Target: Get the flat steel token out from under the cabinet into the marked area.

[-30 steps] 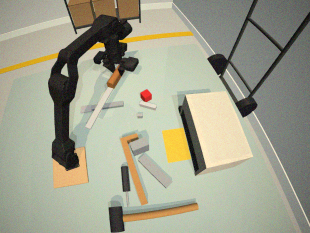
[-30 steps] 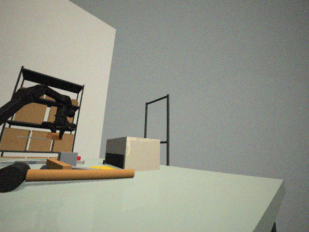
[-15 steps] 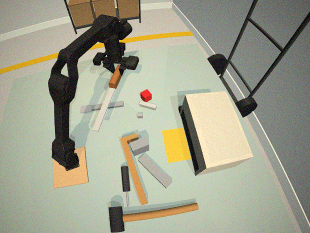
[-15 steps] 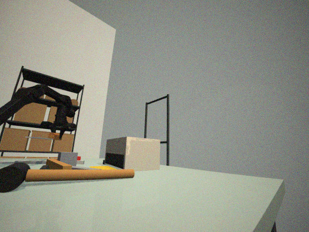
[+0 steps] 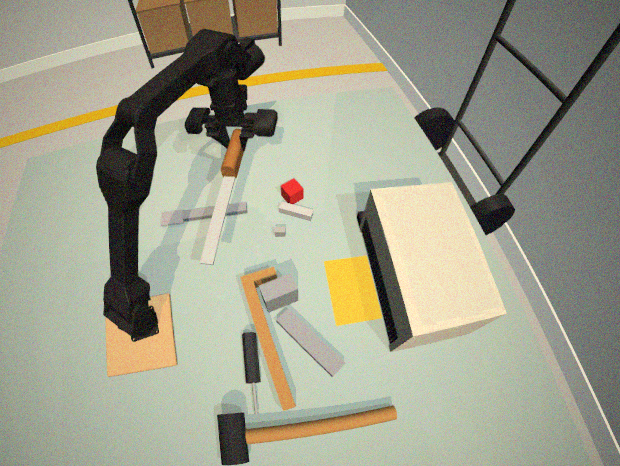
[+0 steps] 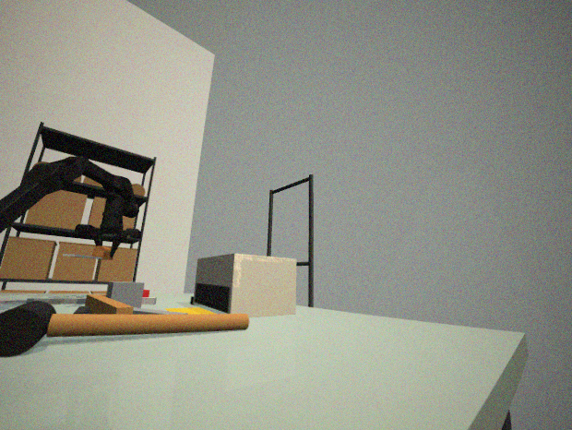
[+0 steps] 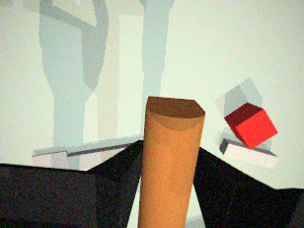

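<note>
Pinching the orange handle (image 5: 232,156) (image 6: 101,251) (image 7: 170,167), black tool (image 5: 233,137) (image 6: 105,253) (image 7: 166,148) well apart from the cabinet (image 5: 436,255) (image 6: 263,284).

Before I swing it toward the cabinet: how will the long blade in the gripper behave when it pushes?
The blade looks straight, so probably fairly stiff. Gripped only by its wooden handle, it may twist or droop at the far tip.

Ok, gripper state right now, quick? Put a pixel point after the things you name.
Gripper (image 5: 234,142) (image 6: 112,254) (image 7: 166,148): closed on the orange handle (image 5: 232,159) (image 6: 101,251) (image 7: 172,167) of a tool with a long flat blade (image 5: 217,220), held up above the table (image 5: 310,115) (image 6: 323,369) (image 7: 197,58).
</note>
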